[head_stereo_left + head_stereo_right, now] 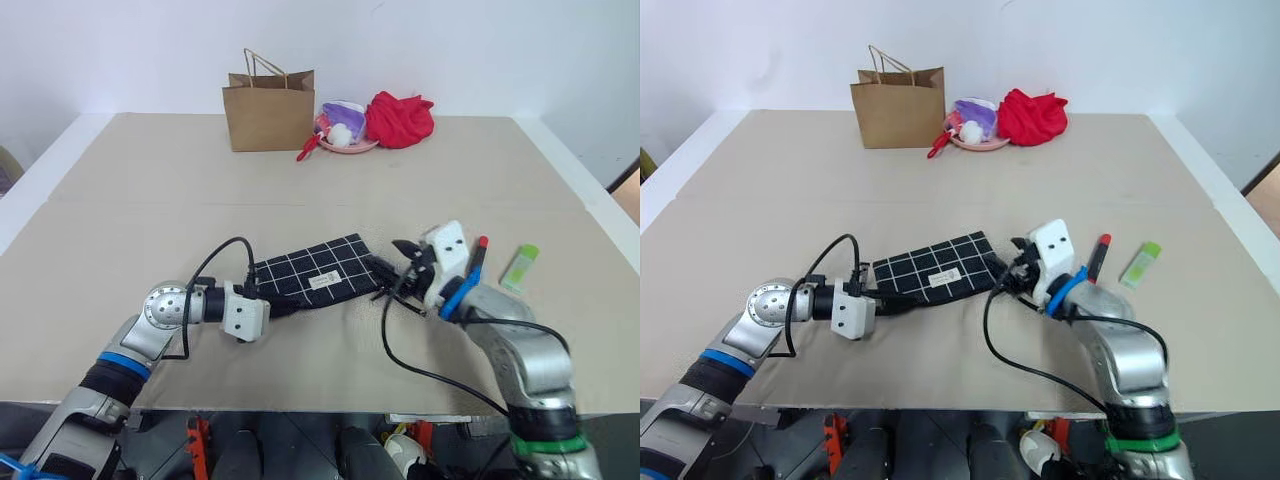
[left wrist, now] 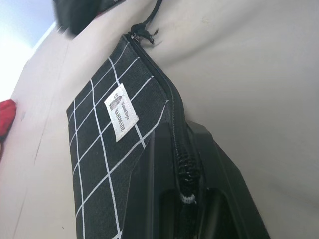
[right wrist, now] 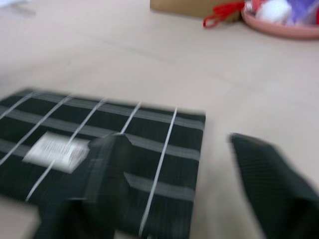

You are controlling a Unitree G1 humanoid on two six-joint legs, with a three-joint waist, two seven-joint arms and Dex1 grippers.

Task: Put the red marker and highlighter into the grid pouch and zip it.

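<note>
The pouch point(image 1: 312, 275), black with white grid lines and a small white label, lies flat on the tan table point(image 1: 150, 200) between the two claws. The left claw point(image 1: 283, 303) is pressed together on the pouch's near left end, pinching the fabric along the zipper point(image 2: 180, 149); in the left wrist view the black fingers point(image 2: 164, 199) clamp either side of the zipper teeth, and the label point(image 2: 121, 111) sits just beyond them. The zipper's pull cord point(image 2: 149, 22) trails off the pouch's far end, toward the right claw.

The right claw point(image 1: 405, 268) hovers just off the pouch's right end, its two black fingers point(image 3: 269, 184) spread wide with nothing between them; in the right wrist view the pouch's corner lies ahead of the gap, under the finger on one side.

Just to the right of the right claw, the marker point(image 1: 477, 260), black with a red cap, lies on the table, partly behind the wrist. A little further right lies the highlighter point(image 1: 520, 266), light green, well apart from the pouch. Neither is in the pouch.

Far beyond both claws, at the table's back edge, stand a brown paper bag point(image 1: 268, 108), then a pink plate point(image 1: 345, 145) with small items and a red looped cord hanging off it, then a red cloth bundle point(image 1: 400, 118).
</note>
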